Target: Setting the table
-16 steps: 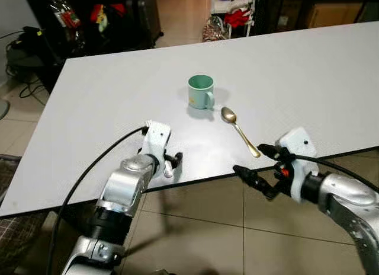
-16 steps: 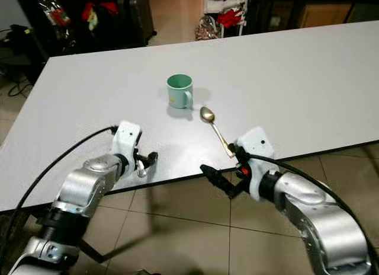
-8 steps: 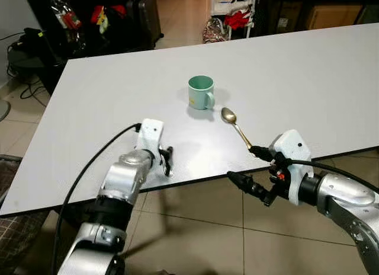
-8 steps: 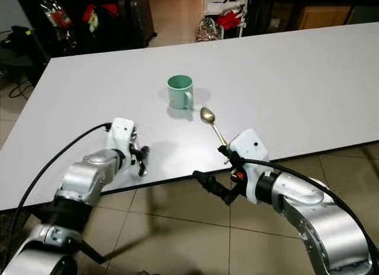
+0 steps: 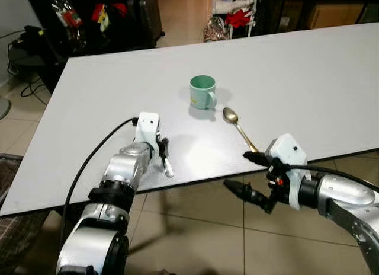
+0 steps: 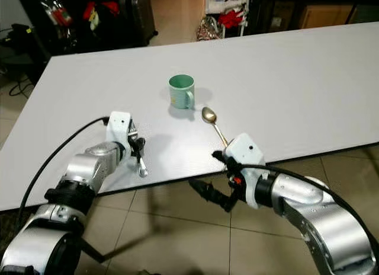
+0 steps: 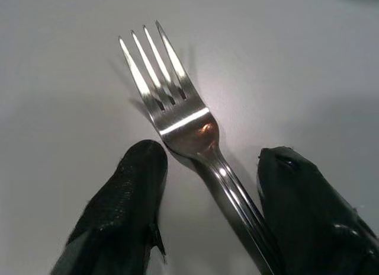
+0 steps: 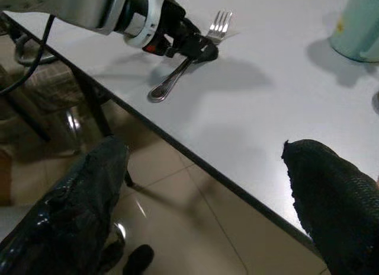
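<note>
A silver fork (image 7: 177,118) lies flat on the white table (image 5: 296,79) near its front edge, tines pointing away from the edge. My left gripper (image 5: 162,149) is open, one black finger on each side of the fork's neck. A mint-green mug (image 5: 202,91) stands upright mid-table, and a gold spoon (image 5: 238,127) lies just to its right, handle toward the edge. My right gripper (image 5: 237,169) is open at the table's front edge near the spoon handle's end, one finger above the tabletop and one out past the edge, above the floor, holding nothing.
A black cable (image 5: 89,168) loops from my left arm over the table edge. Beyond the far side are dark furniture, bags and red clutter (image 5: 240,17). Tiled floor (image 5: 195,227) lies below the front edge.
My left gripper has moved left and further onto the table, and the fork now lies flat with the fingers apart. My right gripper has shifted slightly left along the edge.
</note>
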`<state>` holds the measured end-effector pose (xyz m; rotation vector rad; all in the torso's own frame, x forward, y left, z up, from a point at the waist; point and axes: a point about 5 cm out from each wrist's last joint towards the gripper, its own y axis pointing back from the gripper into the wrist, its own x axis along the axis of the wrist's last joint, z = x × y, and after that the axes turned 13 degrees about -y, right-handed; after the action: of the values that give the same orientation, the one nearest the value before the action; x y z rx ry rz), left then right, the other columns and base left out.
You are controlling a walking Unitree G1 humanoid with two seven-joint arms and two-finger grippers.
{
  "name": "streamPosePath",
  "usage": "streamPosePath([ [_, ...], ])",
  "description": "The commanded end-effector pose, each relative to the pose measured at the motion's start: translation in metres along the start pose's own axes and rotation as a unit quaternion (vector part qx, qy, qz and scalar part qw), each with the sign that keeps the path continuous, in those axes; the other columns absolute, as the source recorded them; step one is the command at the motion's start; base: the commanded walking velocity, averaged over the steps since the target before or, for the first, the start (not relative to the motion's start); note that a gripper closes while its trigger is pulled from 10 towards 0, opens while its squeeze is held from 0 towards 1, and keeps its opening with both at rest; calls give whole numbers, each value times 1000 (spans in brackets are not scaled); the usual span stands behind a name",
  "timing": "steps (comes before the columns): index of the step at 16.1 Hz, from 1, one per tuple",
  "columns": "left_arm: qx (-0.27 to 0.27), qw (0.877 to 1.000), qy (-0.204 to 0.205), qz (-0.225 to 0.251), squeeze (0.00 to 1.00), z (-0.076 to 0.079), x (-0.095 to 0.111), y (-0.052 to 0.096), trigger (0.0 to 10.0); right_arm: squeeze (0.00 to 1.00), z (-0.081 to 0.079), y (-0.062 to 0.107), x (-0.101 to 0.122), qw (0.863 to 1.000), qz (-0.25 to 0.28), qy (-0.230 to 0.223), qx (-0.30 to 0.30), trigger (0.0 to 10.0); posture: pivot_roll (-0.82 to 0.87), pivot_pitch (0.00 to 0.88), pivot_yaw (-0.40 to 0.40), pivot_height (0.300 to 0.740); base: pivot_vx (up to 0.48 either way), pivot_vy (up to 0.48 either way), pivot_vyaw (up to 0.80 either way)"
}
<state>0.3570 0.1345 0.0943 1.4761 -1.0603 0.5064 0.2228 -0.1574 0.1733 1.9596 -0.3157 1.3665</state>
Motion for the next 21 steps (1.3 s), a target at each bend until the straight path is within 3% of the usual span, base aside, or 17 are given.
streamPosePath([
  [1, 6, 999, -2, -37, 0, -5, -17, -2, 0, 0, -4, 0, 1, 1000, -3, 8, 14, 10000, -131, 26, 69, 740, 0, 0, 0],
  [5, 4, 999, -20, -30, 0, -8, -20, -4, 0, 0, -6, 0, -1, 1000, -10, 7, 21, 10000, -134, 21, 70, 740, 0, 0, 0],
  [10, 14, 999, -13, -38, 0, -12, -29, -4, 0, 0, -7, 0, -1, 999, -14, 8, 27, 10000, -129, 13, 63, 740, 0, 0, 0],
  [11, 17, 999, -6, -38, 0, -13, -30, -4, 0, 0, -7, -1, -1, 999, -15, 9, 28, 10000, -127, 11, 63, 740, 0, 0, 0],
  [13, 53, 996, 51, -45, 0, -21, -39, 2, 0, 0, -8, -1, -3, 999, -18, 11, 31, 10000, -119, 7, 65, 740, 0, 0, 0],
  [17, 110, 989, 83, -57, 0, -23, -54, 10, 0, 0, -9, -3, -3, 999, -23, 14, 36, 10000, -110, 9, 53, 740, 0, 0, 0],
  [21, 113, 989, 80, -55, 0, -21, -56, 12, 0, 0, -9, -5, -3, 999, -25, 18, 40, 10000, -112, 10, 48, 740, 0, 0, 0],
])
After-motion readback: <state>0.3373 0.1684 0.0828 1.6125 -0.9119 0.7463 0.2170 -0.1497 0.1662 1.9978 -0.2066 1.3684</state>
